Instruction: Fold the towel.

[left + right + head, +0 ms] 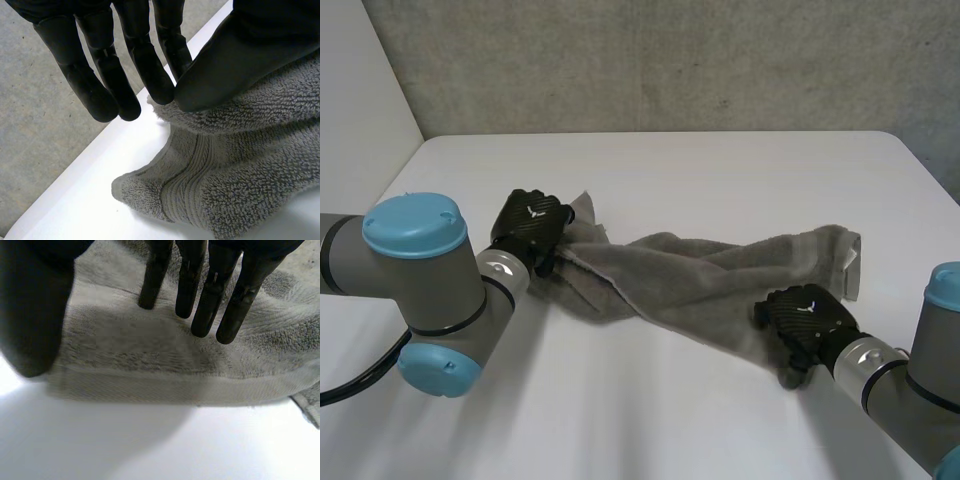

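Locate the towel (700, 285) at mid-table (720, 160), bunched and twisted. Its long axis runs across the table, from the far-left end to the nearer right end. Observe the left hand (532, 225) pinching the left end between thumb and straight fingers. The right hand (805, 315) rests straight fingers on the right end, not gripping.

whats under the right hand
Under the right hand lies the hemmed end of the grey towel, spread on the white table, with the straight fingers over it. The table beneath that part of the towel is covered.
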